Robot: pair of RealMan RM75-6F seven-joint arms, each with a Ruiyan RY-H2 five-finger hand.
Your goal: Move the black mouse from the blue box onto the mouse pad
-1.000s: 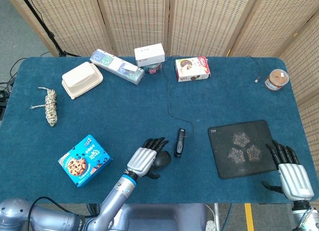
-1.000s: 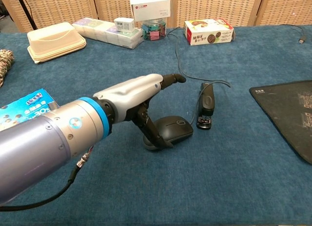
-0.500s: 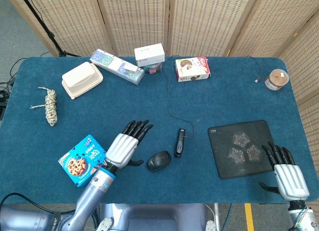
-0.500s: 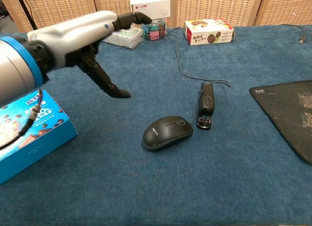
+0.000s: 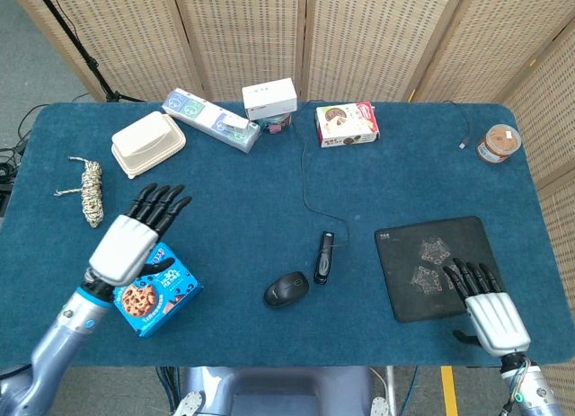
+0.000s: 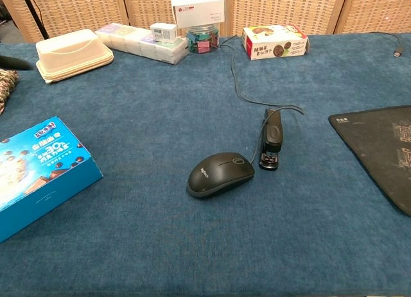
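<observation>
A black mouse lies on the blue tabletop, long axis slanting, its wheel end toward a black stapler just beside it. The mouse pad lies well apart on the stapler's side, the blue box on the other. The left robot hand hovers over the box, fingers spread, holding nothing; the right robot hand, spread too, hovers over the pad's near corner.
</observation>
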